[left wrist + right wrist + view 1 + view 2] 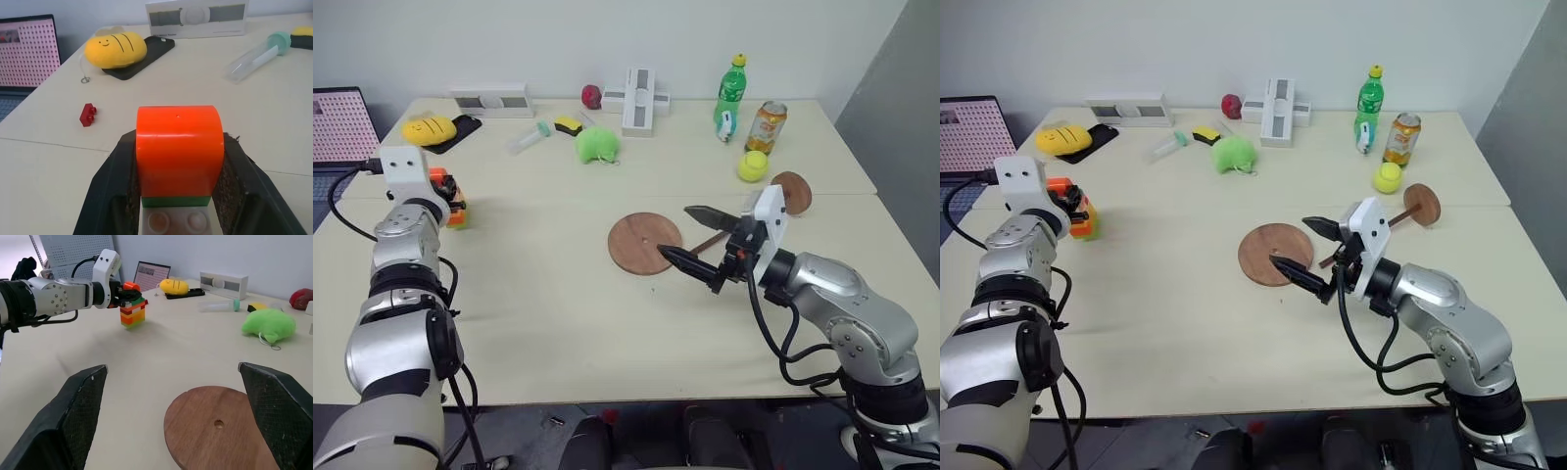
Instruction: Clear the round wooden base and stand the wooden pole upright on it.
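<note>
Pale counter (558,323) | round wooden base (644,243) bare at centre | wooden pole (1408,210) lying at its 2 o'clock | left gripper (126,293) clamps block stack (133,312) at 9 o'clock | right gripper (701,242) wide, empty, beside base.

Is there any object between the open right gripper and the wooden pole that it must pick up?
Nothing visible blocks it. The right gripper hovers open over the round wooden base, which is bare. The wooden pole lies on the table just behind that gripper.
</note>
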Available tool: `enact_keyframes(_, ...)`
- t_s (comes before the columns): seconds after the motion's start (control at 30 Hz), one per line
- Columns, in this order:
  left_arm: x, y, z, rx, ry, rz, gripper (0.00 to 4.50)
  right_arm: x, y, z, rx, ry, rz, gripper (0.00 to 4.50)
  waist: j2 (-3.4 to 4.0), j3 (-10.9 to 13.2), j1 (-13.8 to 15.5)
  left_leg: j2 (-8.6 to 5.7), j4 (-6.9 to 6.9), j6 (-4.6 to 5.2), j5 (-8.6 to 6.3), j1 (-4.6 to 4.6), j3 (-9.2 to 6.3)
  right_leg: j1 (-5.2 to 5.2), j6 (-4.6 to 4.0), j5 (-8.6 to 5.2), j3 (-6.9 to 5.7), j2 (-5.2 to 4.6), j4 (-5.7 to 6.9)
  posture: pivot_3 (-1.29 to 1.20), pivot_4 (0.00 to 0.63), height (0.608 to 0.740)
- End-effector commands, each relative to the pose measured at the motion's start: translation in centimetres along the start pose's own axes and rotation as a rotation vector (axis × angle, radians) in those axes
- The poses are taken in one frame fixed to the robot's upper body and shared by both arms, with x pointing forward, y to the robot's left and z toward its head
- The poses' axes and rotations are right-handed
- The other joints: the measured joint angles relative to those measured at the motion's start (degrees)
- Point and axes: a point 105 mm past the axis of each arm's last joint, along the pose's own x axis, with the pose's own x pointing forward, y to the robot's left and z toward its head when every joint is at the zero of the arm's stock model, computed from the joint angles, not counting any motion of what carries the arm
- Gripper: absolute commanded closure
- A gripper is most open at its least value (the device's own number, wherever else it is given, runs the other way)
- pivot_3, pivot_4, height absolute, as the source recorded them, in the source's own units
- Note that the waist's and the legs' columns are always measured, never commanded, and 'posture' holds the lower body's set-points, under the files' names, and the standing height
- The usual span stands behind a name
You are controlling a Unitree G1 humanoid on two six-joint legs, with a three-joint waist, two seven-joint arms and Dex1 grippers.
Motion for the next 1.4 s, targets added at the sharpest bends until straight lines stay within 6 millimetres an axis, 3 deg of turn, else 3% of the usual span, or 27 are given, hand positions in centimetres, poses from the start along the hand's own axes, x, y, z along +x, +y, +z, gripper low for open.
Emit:
enact_keyframes(0.03, 0.0, 0.5, 2.4, -0.043, -0.099, -0.006, 2.99, -0.4, 0.3, 1.3, -0.041, -0.04, -0.009, 0.0, 0.0, 0.0, 0.0, 0.0, 0.0, 0.0, 0.0, 0.0, 0.0, -0.01, 0.0, 0.0, 0.0, 0.0, 0.01, 0.0, 0.15, 0.74)
enact_keyframes(0.2, -0.1, 1.6, 1.0, -0.094, -0.043, 0.057, 2.99, -0.7, 0.2, 1.3, -0.04, -0.034, -0.024, 0.0, -0.01, -0.01, 0.0, 0.0, 0.01, 0.0, 0.0, 0.0, -0.01, -0.02, 0.0, 0.0, 0.0, 0.0, 0.04, 0.0, 0.15, 0.74)
enact_keyframes(0.27, -0.2, 1.6, 0.9, -0.092, -0.042, 0.051, 2.29, -0.8, 0.2, 1.2, -0.037, -0.032, -0.03, 0.0, -0.01, -0.01, -0.01, 0.0, 0.0, 0.0, 0.0, 0.01, 0.0, -0.02, 0.0, 0.0, 0.01, 0.0, 0.04, 0.0, 0.15, 0.74)
enact_keyframes(0.53, -0.2, 1.5, 1.6, -0.053, -0.062, 0.022, 0.85, -0.6, 0.1, 1.1, -0.002, -0.037, -0.039, 0.0, -0.03, -0.02, -0.02, 0.0, 0.01, 0.0, 0.0, 0.01, 0.0, -0.02, 0.0, 0.0, 0.0, 0.0, 0.1, 0.0, 0.15, 0.74)
enact_keyframes(0.63, -0.4, 1.9, 3.1, -0.035, -0.095, 0.012, 0.12, -0.5, -0.1, 0.9, 0.009, -0.035, -0.039, 0.0, -0.03, -0.02, -0.04, 0.0, 0.01, 0.0, 0.0, 0.02, 0.01, -0.03, 0.0, 0.0, 0.01, 0.01, 0.12, 0.0, 0.15, 0.74)
enact_keyframes(0.77, -0.8, 2.3, 4.8, 0.03, -0.127, -0.002, 0.01, -0.7, -1.0, 0.2, 0.061, -0.039, -0.07, 0.0, -0.05, -0.03, -0.12, 0.01, 0.01, 0.0, 0.0, 0.01, 0.0, -0.04, 0.0, 0.0, 0.0, 0.01, 0.12, 0.0, 0.15, 0.74)
enact_keyframes(0.93, -2.4, 3.3, 7.5, 0.096, -0.173, 0.001, 0.01, -2.8, -3.9, -2.5, 0.223, -0.032, -0.219, 0.0, -0.08, -0.05, -0.13, 0.03, -0.01, 0.0, 0.0, 0.04, 0.01, -0.04, 0.0, 0.0, 0.03, 0.01, 0.14, 0.0, 0.15, 0.74)
enact_keyframes(1.03, -5.1, -1.7, 10.6, 0.091, -0.289, -0.324, 0.01, -6.3, -7.3, -4.6, 0.396, -0.06, -0.444, 0.0, -0.09, -0.06, 0.15, 0.06, -0.01, -0.01, 0.01, 0.03, 0.01, -0.05, 0.0, 0.0, 0.05, 0.01, 0.2, 0.0, 0.15, 0.74)
enact_keyframes(1.1, -7.0, -4.7, 10.7, 0.135, -0.287, -0.516, 0.01, -7.5, -8.5, -5.3, 0.458, -0.079, -0.521, 0.0, -0.1, -0.06, 0.48, 0.08, 0.0, -0.09, 0.05, 0.0, 0.02, -0.03, 0.0, 0.0, 0.04, -0.03, 0.21, 0.0, 0.15, 0.74)
enact_keyframes(1.2, -11.1, -11.1, 7.6, 0.278, -0.211, -0.899, 0.01, -9.5, -11.2, -7.1, 0.662, -0.146, -0.674, 0.0, -0.08, -0.08, 0.27, 0.04, -0.02, -0.1, 0.06, 0.06, 0.15, -0.02, 0.0, 0.0, 0.16, -0.02, 0.19, 0.0, 0.15, 0.74)
enact_keyframes(1.23, -11.9, -12.2, 6.9, 0.28, -0.199, -0.965, 0.01, -9.5, -11.8, -7.5, 0.726, -0.167, -0.692, 0.0, 0.02, -0.14, 0.13, 0.09, -0.07, -0.1, 0.05, 0.15, 0.2, 0.03, -0.01, 0.0, 0.24, 0.01, 0.21, 0.0, 0.15, 0.74)
enact_keyframes(1.3, -15.4, -16.0, 6.0, 0.289, -0.204, -1.218, 0.01, -8.9, -13.4, -8.3, 0.837, -0.192, -0.708, 0.0, 0.13, -0.1, 0.1, 0.09, -0.13, -0.07, 0.04, 0.35, 0.37, 0.14, -0.02, -0.01, 0.38, 0.02, 0.22, 0.0, 0.15, 0.74)
enact_keyframes(1.4, -19.1, -19.1, 4.6, 0.333, -0.179, -1.474, 0.01, -8.3, -16.1, -8.8, 0.914, -0.212, -0.722, 0.0, 0.17, -0.06, -0.47, 0.11, -0.1, 0.09, -0.04, 0.39, 0.49, 0.07, -0.02, -0.01, 0.51, 0.13, 0.41, 0.0, 0.15, 0.74)
